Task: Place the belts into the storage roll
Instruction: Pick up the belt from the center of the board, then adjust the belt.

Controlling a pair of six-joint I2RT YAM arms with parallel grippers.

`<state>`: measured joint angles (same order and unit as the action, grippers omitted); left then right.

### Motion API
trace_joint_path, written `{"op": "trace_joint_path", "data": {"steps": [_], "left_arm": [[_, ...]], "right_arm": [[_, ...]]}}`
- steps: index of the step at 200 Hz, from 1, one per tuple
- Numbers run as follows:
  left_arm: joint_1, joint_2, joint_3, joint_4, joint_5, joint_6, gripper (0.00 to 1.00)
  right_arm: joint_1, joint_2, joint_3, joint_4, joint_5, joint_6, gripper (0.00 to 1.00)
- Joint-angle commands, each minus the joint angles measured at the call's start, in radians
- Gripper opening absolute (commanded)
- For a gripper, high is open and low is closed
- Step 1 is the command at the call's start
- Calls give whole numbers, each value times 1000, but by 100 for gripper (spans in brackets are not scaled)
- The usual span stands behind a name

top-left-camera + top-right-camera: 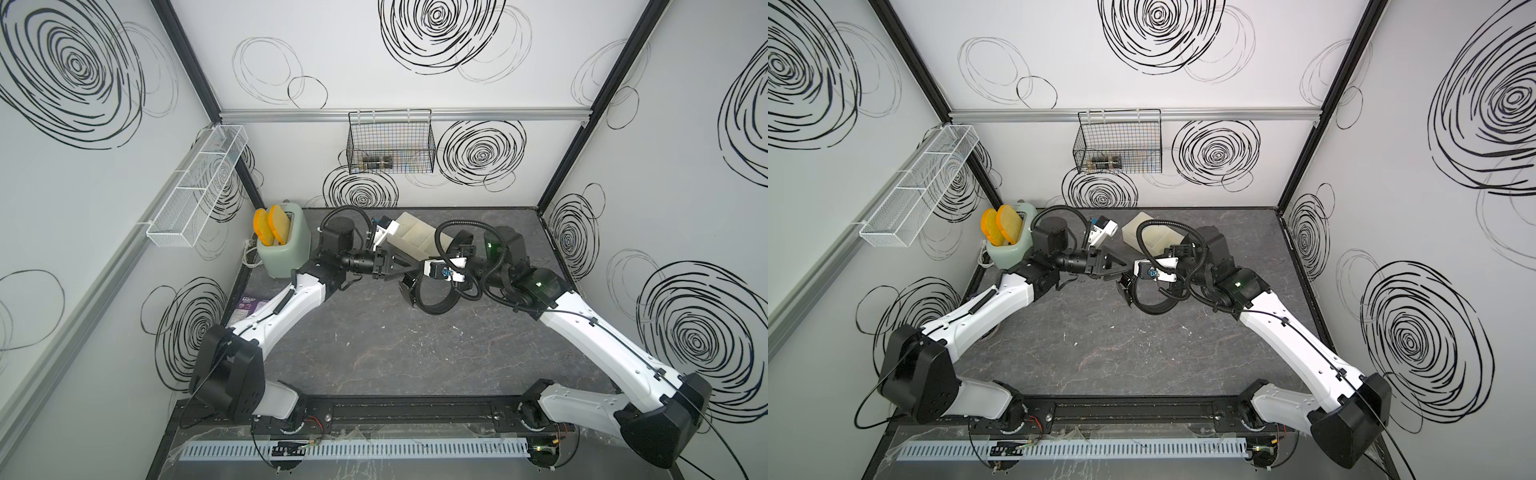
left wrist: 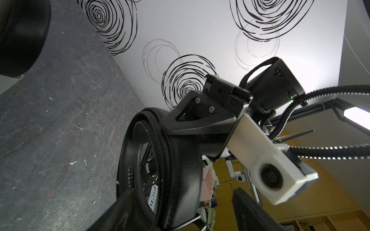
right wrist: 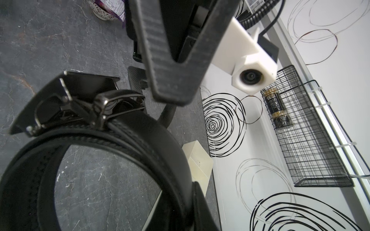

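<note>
One of the belts [image 1: 434, 305], wound into a loose black coil, hangs above the table's middle in both top views [image 1: 1152, 305]. My right gripper [image 3: 190, 202] is shut on the coil's band [image 3: 128, 140], with the dark buckle [image 3: 80, 104] on the coil's far side. My left gripper [image 2: 184, 216] is open, its fingers [image 2: 250, 212] standing either side of the same coil [image 2: 180, 170] with a wide gap on one side. The storage roll [image 1: 415, 232], a cream tray, lies behind both grippers, partly hidden by them [image 1: 1140, 232].
A green toaster [image 1: 286, 249] with toast stands at the back left. A black wire basket [image 1: 390, 145] hangs on the back wall and a white mesh shelf [image 1: 195, 187] on the left wall. A purple packet [image 1: 249, 305] lies by the left arm.
</note>
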<state>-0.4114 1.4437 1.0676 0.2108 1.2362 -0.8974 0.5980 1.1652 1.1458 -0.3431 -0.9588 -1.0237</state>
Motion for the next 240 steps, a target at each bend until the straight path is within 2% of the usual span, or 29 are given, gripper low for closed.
{"op": "trace_joint_path", "data": {"steps": [1,29,80,104,132,154,177,193,199,220,240], "left_arm": [[-23,26,14,90,44,-57,76],[-58,60,42,110,48,-79,67],[-72,76,26,287,88,-223,51],[-74,76,3,409,89,-307,34],[-74,82,-4,405,85,-312,0],[-68,87,-12,401,75,-305,0],[-53,89,-9,396,65,-297,0],[-36,91,-3,369,65,-271,0],[-29,94,5,340,27,-256,0],[15,98,67,144,-50,-89,0],[46,118,159,-62,-156,110,0]], "right_arm": [[8,-44,14,77,-33,19,0],[21,-47,11,75,-35,16,0],[31,-48,-6,53,-30,2,0],[33,-47,-15,53,-26,1,0],[35,-42,-17,57,-28,2,0],[40,-48,-30,84,-10,19,0],[40,-100,-98,219,56,97,25],[33,-132,-127,290,118,140,29],[30,-141,-126,292,143,147,30],[19,-187,-132,357,285,287,42],[9,-240,-163,461,485,566,53]]}}
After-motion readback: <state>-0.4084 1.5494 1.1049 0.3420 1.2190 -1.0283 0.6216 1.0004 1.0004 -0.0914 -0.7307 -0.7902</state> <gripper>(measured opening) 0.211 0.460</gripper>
